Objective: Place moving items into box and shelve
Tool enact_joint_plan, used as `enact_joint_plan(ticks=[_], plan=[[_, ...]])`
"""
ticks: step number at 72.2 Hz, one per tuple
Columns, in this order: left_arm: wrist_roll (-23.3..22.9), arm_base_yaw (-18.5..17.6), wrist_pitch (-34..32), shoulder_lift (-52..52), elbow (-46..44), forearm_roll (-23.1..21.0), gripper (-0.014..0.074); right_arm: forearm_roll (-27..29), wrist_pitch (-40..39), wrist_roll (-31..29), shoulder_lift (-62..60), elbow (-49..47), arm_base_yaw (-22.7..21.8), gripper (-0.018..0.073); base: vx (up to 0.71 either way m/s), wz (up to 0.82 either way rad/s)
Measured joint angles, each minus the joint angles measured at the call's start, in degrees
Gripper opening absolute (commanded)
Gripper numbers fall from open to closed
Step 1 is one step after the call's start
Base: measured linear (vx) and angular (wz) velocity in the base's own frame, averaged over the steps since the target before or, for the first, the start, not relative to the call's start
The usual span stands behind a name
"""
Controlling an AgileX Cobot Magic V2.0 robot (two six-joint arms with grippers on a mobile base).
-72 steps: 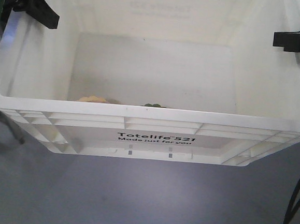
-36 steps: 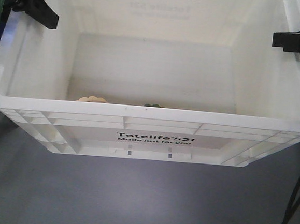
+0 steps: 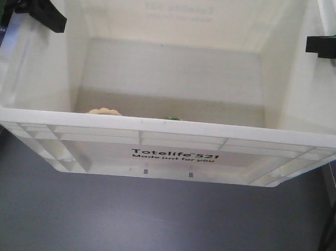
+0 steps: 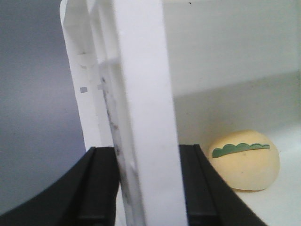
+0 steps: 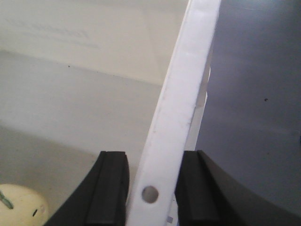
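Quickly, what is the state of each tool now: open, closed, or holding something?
Left tool: closed on the left wall of the box.
Right tool: closed on the right wall of the box.

The moving items (image 3: 103, 111) lie in the box (image 3: 173, 128), by its near wall.

box (image 3: 168, 127): 1 | moving items (image 3: 103, 111): 2 in view | left claw (image 4: 146, 188) + right claw (image 5: 151, 188): 2
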Motion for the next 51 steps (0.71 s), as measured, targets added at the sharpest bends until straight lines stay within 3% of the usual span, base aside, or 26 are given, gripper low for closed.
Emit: enact_joint_plan(ticks=[51], plan=[[0.0, 0.0, 0.0, 0.0, 0.0, 0.0, 0.0003, 0.0, 0.0, 0.0, 0.0, 0.0, 0.0, -0.0008, 0.48, -0.13]])
